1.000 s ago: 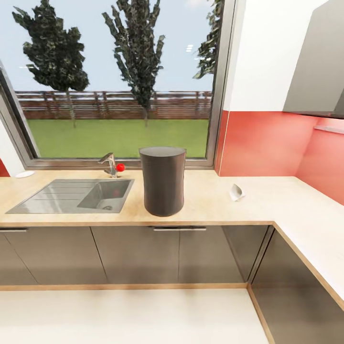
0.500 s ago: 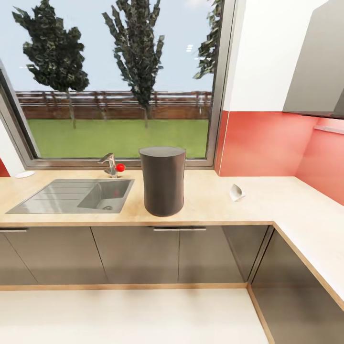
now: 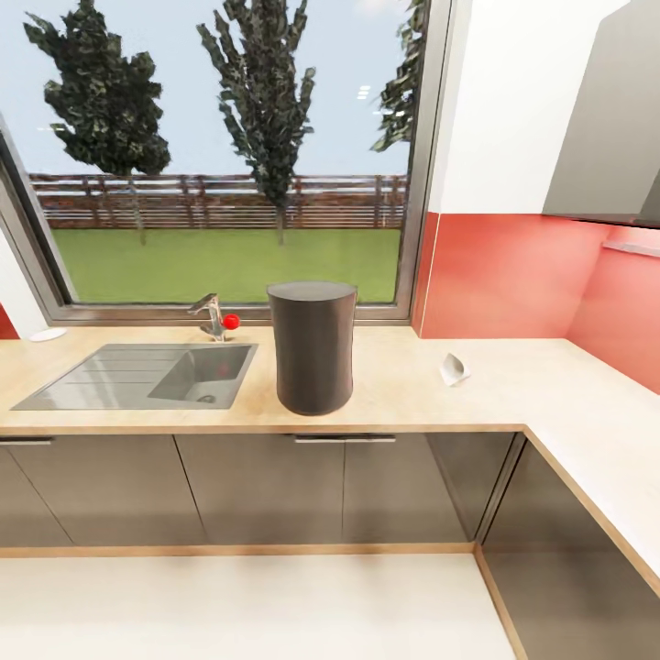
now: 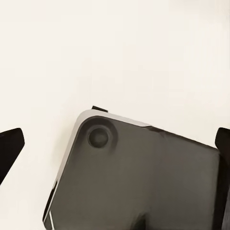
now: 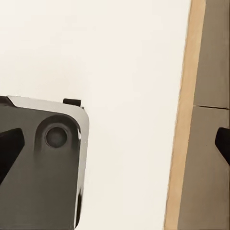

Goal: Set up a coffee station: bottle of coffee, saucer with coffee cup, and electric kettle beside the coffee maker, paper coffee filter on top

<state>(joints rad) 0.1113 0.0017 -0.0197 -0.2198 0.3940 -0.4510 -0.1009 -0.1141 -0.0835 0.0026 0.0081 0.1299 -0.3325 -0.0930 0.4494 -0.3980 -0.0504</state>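
Well apart: coffee maker (image 3: pixel 312 346), open claws (image 4: pixel 115 143).

Both end effectors open, pointing down at the robot's own base

In the left wrist view, the left end effector (image 4: pixel 115 148) has its two dark fingertips (image 4: pixel 10 143) spread wide apart, nothing between them, with a grey corner of the robot's base (image 4: pixel 139 177) beneath. The right end effector (image 5: pixel 115 146) likewise holds its fingertips (image 5: pixel 9 146) far apart, empty, above another corner of that base.

Coffee maker (image 3: pixel 312 346) upright on the wood-grain table (image 3: pixel 403 390)
Sink (image 3: pixel 147 374) just left of it; small white object (image 3: pixel 453 368) apart to its right
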